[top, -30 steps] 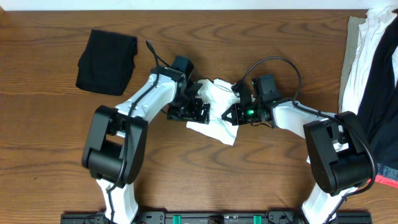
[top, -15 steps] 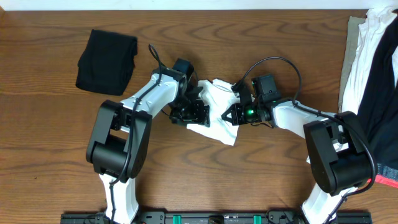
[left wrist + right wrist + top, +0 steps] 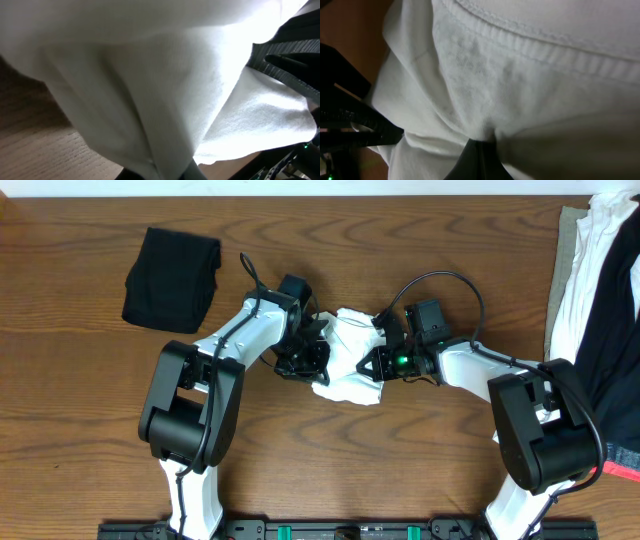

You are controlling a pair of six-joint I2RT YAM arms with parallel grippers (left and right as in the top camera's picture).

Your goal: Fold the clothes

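**A:** Where is the white garment [image 3: 350,362] right now?

**B:** It's bunched in the middle of the surface [image 3: 100,440], between the two arms, with a loose flap spilling toward the near side. The left fingers [image 3: 316,363] are at its left side and the right fingers [image 3: 368,366] at its right, so the cloth bridges the gap between them.

**A:** Do they have hold of it?

**B:** Both pairs are clenched on it. In the right wrist view a stitched band runs across the top, and the cloth gathers down into the pinch at the bottom. The left wrist view is filled by a thick fold drawn into the pinch the same way, with wood grain showing at lower left.

**A:** How will it handle?

**B:** I'd expect a light, limp knit with no stiffness. Whatever isn't held will sag and crease, and one pinch may well take several layers at once. It looks neither fragile nor slippery, though it may drag on the wood.

**A:** Where is the best place to hold it?

**B:** Along seams such as the hem, shoulder or collar band, which are thicker and give a truer edge. It's too crumpled to tell which part the left fingers have.

**A:** Is anything else nearby?

**B:** A folded black garment [image 3: 172,278] lies at the far left, well apart. A heap of white and dark clothes [image 3: 590,290] sits at the right edge.
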